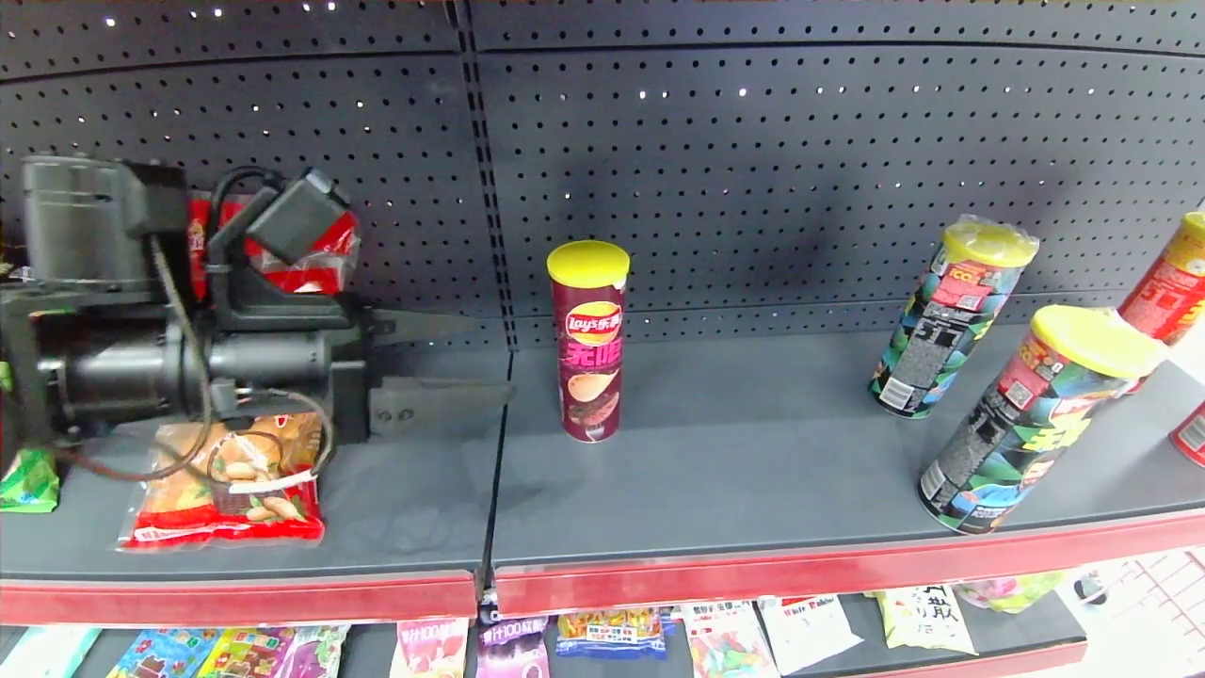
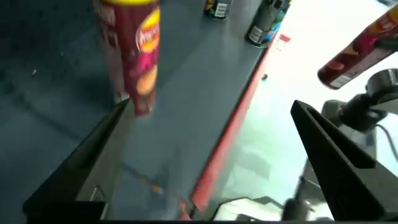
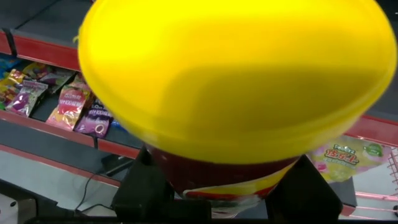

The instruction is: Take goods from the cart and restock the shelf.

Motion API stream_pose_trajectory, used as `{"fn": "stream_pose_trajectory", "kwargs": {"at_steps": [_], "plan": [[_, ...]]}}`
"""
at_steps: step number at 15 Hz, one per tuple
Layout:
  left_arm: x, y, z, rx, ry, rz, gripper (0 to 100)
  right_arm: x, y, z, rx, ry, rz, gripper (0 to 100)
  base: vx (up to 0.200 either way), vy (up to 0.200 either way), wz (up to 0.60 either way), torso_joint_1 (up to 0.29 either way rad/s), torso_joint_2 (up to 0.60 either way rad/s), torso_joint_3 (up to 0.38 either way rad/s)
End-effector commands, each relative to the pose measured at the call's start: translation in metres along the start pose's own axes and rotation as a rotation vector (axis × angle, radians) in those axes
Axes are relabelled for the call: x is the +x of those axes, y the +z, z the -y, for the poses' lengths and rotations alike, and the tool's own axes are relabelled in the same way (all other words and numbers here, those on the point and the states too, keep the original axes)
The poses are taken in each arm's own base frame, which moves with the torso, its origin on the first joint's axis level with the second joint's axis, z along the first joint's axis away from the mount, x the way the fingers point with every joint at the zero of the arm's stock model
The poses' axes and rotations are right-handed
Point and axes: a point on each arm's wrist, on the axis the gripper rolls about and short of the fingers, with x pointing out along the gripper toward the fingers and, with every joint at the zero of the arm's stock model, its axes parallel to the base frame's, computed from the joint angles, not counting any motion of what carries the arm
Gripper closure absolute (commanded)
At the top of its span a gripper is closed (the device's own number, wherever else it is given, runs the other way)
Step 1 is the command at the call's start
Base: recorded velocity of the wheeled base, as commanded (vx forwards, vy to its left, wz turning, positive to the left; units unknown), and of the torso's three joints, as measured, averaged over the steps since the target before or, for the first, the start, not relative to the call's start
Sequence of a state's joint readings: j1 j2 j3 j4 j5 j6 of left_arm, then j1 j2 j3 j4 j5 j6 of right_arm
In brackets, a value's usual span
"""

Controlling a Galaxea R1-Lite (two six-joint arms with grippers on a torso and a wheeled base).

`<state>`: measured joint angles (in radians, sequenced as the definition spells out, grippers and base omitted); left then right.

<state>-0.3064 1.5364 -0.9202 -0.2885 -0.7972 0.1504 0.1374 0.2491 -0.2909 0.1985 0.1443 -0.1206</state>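
A purple chip can (image 1: 588,344) with a yellow lid stands upright on the grey shelf (image 1: 753,471), near the middle. My left gripper (image 1: 471,363) hovers level just left of it, open, fingers pointing at the can and holding nothing. From the left wrist, the same can (image 2: 134,56) stands beyond the spread fingers (image 2: 81,168). My right gripper (image 3: 227,186) is shut on a red chip can (image 3: 236,180) whose yellow lid (image 3: 236,74) faces the camera. The left wrist view shows that red can (image 2: 357,53) tilted in the air, off the shelf's front edge.
Two dark patterned cans (image 1: 951,320) (image 1: 1036,424) with yellow lids stand at the shelf's right, with a red can (image 1: 1167,282) at the edge. Snack bags (image 1: 226,490) lie under my left arm. The shelf's red front lip (image 1: 753,570) fronts a lower shelf of packets (image 1: 725,636).
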Motion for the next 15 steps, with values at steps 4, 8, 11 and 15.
{"fn": "stream_pose_trajectory", "kwargs": {"at_steps": [4, 8, 11, 15], "plan": [[0.056, -0.014, -0.069, 0.047, -0.089, -0.021, 0, 0.000, 0.001, 0.000, 0.000, -0.007, -0.002, 100, 0.000, 0.000, 0.00, 0.000, 0.00, 0.000], [0.071, -0.008, -0.091, 0.125, -0.135, 0.017, 0, 0.000, 0.001, 0.001, 0.000, -0.020, -0.005, 100, 0.000, 0.000, 0.00, 0.000, 0.00, 0.000], [0.081, -0.005, -0.102, 0.141, -0.156, 0.035, 0, 0.000, 0.003, 0.001, -0.001, -0.021, 0.001, 100, 0.000, 0.000, 0.00, 0.000, 0.00, 0.000], [0.095, -0.002, -0.112, 0.161, -0.166, 0.049, 0, 0.000, 0.003, 0.001, -0.001, -0.024, 0.000, 100, 0.000, 0.000, 0.00, 0.000, 0.00, 0.000]]}}
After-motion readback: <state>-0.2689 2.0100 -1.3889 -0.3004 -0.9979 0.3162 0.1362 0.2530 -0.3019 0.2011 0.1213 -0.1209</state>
